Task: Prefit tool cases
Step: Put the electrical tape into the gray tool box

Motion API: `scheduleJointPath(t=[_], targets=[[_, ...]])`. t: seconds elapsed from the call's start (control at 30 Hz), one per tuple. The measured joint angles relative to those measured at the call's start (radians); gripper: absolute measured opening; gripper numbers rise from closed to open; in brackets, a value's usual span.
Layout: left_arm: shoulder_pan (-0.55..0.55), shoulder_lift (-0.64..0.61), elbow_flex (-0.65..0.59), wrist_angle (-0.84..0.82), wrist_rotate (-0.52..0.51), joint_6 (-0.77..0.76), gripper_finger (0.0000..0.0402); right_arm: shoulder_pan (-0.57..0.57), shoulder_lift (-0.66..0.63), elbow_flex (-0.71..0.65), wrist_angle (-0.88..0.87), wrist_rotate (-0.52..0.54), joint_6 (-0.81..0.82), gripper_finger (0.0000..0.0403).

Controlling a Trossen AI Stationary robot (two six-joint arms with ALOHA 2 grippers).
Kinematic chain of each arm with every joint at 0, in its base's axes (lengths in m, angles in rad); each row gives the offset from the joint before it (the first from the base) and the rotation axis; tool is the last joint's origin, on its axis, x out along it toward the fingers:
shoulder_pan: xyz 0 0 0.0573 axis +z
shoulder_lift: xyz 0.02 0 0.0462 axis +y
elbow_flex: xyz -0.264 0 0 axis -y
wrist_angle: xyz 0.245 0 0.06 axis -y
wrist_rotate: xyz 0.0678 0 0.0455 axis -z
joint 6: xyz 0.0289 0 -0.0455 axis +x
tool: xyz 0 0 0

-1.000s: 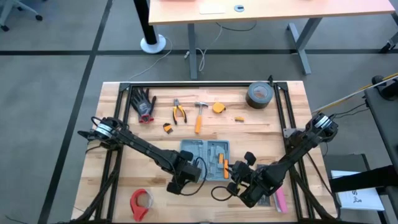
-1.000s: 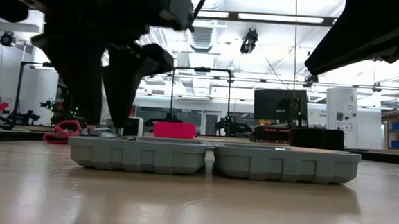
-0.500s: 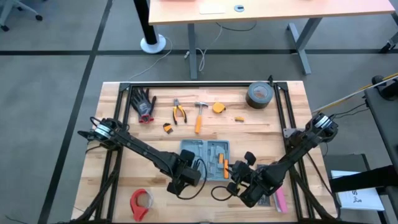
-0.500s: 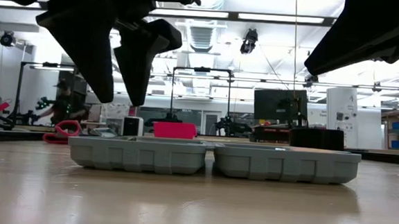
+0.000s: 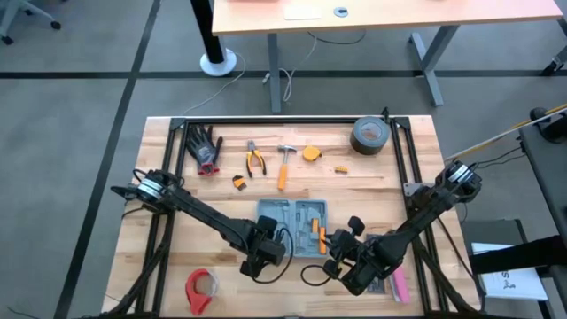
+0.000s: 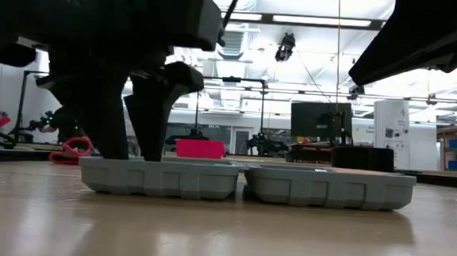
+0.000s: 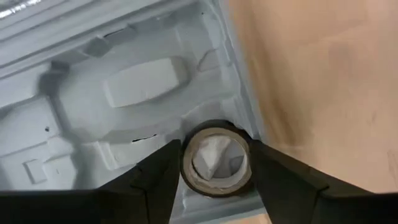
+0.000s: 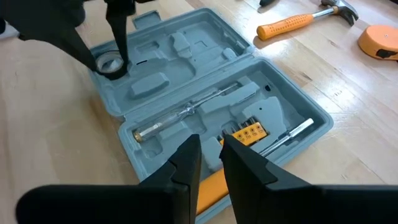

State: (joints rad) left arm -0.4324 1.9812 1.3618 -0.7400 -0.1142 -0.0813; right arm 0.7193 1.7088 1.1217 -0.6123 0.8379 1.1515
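Small tape roll going into a corner slot of the open tool case

The tool case point(image 5: 292, 228) lies open near the table's middle, so its moulded slots face up. At its near-left corner the left gripper point(image 7: 214, 163) straddles a small tape roll point(image 7: 216, 160), fingers spread beside it; whether they grip, I cannot tell. The right gripper point(image 8: 210, 163), nearly closed and empty, hovers over the case's right half. The right wrist view shows the screwdriver point(image 8: 186, 115) and orange bit holder point(image 8: 244, 134) seated.
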Motion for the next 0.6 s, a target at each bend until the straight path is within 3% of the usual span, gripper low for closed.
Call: scheduleJointPath(t=[0.6], targets=[[0.005, -0.031, 0.143, -0.171, -0.035, -0.060, 0.0189, 0.000, 0.000, 0.000, 0.006, -0.003, 0.000, 0.0068]])
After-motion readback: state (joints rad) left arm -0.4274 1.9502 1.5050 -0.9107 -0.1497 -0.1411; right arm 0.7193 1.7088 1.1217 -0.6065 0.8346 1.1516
